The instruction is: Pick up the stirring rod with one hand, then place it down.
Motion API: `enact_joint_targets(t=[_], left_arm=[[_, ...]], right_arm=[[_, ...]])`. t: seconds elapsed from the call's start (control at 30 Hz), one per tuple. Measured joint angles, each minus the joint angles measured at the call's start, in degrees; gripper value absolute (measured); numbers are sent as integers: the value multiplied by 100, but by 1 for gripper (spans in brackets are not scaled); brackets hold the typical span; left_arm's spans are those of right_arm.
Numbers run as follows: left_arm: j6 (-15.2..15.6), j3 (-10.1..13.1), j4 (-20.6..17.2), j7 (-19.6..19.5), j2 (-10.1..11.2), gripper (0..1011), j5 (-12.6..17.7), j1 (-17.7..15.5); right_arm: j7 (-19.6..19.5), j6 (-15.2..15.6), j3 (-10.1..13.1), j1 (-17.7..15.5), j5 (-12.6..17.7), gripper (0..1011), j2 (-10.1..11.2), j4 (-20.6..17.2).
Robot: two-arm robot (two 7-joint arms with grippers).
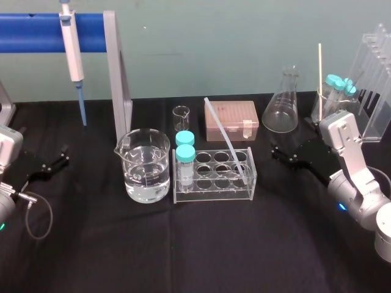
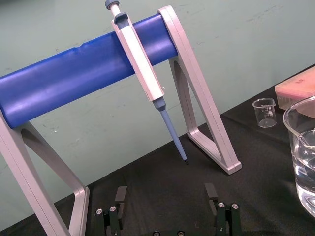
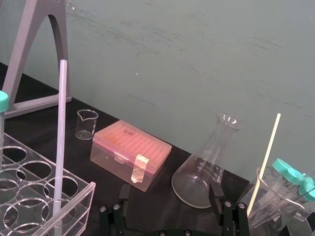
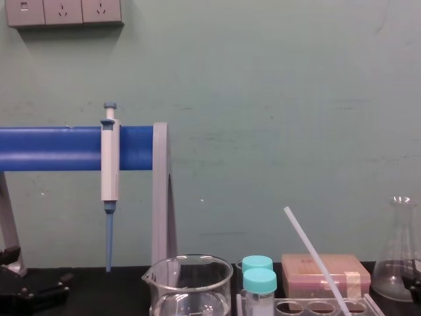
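Note:
The stirring rod (image 1: 226,139) is thin and translucent white. It leans in a right-hand well of the clear tube rack (image 1: 214,196), its top tilted toward the back left; it also shows in the right wrist view (image 3: 60,147) and the chest view (image 4: 314,257). My right gripper (image 1: 284,155) hovers low over the black table just right of the rack, open, nothing between its fingers (image 3: 215,194). My left gripper (image 1: 52,162) rests at the far left, open and empty, with its fingers (image 2: 120,196) pointing at the pipette stand.
A water-filled beaker (image 1: 145,166) stands left of the rack, which holds two teal-capped tubes (image 1: 185,160). Behind are a small beaker (image 1: 181,117), pink tip box (image 1: 232,119) and conical flask (image 1: 282,110). A white-and-blue pipette (image 1: 73,49) hangs on the blue stand. A wooden stick (image 1: 319,79) stands back right.

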Motion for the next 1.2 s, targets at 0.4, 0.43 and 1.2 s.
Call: enact_joint_targets(t=[0.4, 0.43, 1.2], left_arm=[[0, 0, 0, 0, 0, 1000, 0, 0], [0, 0, 0, 0, 0, 1000, 0, 0], [0, 0, 0, 0, 0, 1000, 0, 0]], right_arm=[[428, -232, 153, -16, 118, 1003, -38, -75], [491, -306, 167, -16, 117, 1003, -45, -102], [2519, -729, -49, 893, 570, 1003, -480, 644]])
